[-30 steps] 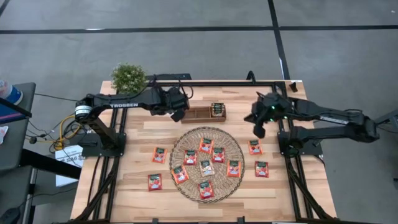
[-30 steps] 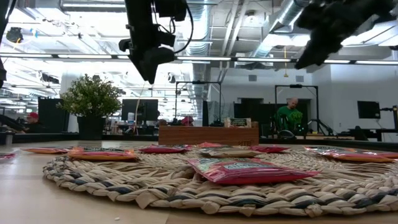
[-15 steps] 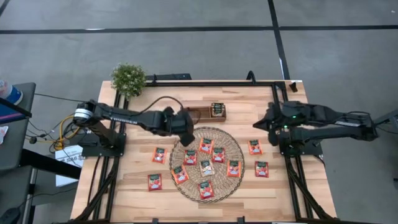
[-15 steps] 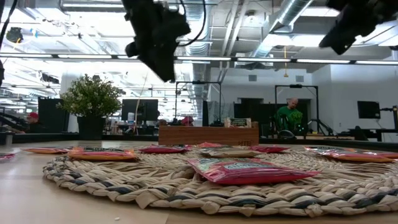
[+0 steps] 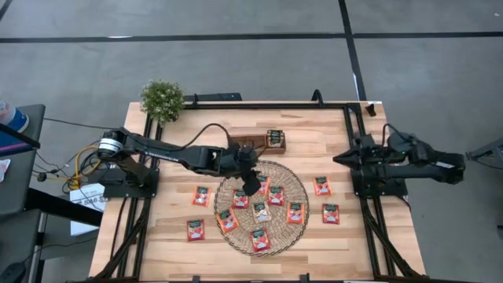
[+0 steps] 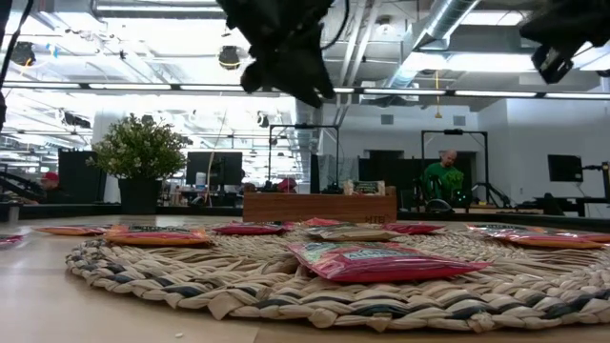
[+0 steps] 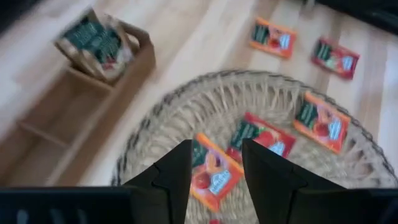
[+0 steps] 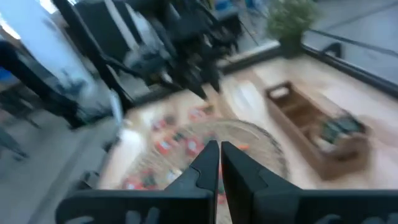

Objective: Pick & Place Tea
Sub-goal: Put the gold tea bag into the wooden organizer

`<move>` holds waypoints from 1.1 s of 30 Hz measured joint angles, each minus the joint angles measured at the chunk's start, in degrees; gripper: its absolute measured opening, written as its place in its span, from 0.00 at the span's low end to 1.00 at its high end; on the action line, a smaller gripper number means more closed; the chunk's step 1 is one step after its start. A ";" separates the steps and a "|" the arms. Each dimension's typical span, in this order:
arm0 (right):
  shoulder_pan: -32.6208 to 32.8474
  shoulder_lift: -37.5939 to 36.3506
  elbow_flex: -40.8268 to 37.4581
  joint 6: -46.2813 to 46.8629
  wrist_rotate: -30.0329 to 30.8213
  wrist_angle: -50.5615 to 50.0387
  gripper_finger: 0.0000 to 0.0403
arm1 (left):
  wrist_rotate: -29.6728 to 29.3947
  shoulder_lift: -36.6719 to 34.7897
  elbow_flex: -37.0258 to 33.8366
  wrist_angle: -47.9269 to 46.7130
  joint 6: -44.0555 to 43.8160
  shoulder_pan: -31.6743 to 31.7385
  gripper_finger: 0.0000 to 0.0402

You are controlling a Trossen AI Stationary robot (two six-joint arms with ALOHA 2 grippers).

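Since most tea sachets (image 5: 276,196) lie scattered flat on the round woven mat (image 5: 236,182), a few more on the bare table (image 5: 173,244) either side, and only one batch sits in the wooden tray (image 5: 253,145) end compartment, sorting looks barely begun. Left gripper (image 5: 251,185) hovers over the mat's far edge, fingers (image 7: 176,176) spread and empty, framing a sachet, probably lining up a pick. Right gripper (image 5: 339,159) waits by its base, fingers pressed together, clear of the work.

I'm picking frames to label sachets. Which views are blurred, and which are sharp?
High view: sharp, sachets readable on the mat. Left wrist view: slightly smeared. Right wrist view: heavy motion blur throughout. Low view: near sachet crisp, arms dark against bright ceiling lights.
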 joint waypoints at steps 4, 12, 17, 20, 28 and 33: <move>2.62 -4.06 -7.67 1.68 -0.21 11.68 0.03 | 4.29 3.11 0.00 1.35 -0.24 0.04 0.33; 4.18 -4.81 -13.52 4.27 2.08 17.59 0.03 | 14.12 8.83 3.13 1.76 1.54 0.07 0.33; 4.18 -4.94 -13.62 5.23 2.12 17.71 0.03 | 23.87 12.27 4.07 1.40 3.41 0.08 0.33; 4.19 -5.08 -13.66 5.69 2.08 17.20 0.03 | 26.75 13.51 4.09 -0.97 2.42 -0.42 0.33; 4.18 -5.19 -13.66 5.68 2.10 16.48 0.03 | 25.75 13.74 4.11 -2.08 1.11 -3.03 0.36; 4.18 -5.19 -13.66 5.65 2.10 16.14 0.03 | 22.77 13.74 4.11 -1.65 1.05 -5.10 0.49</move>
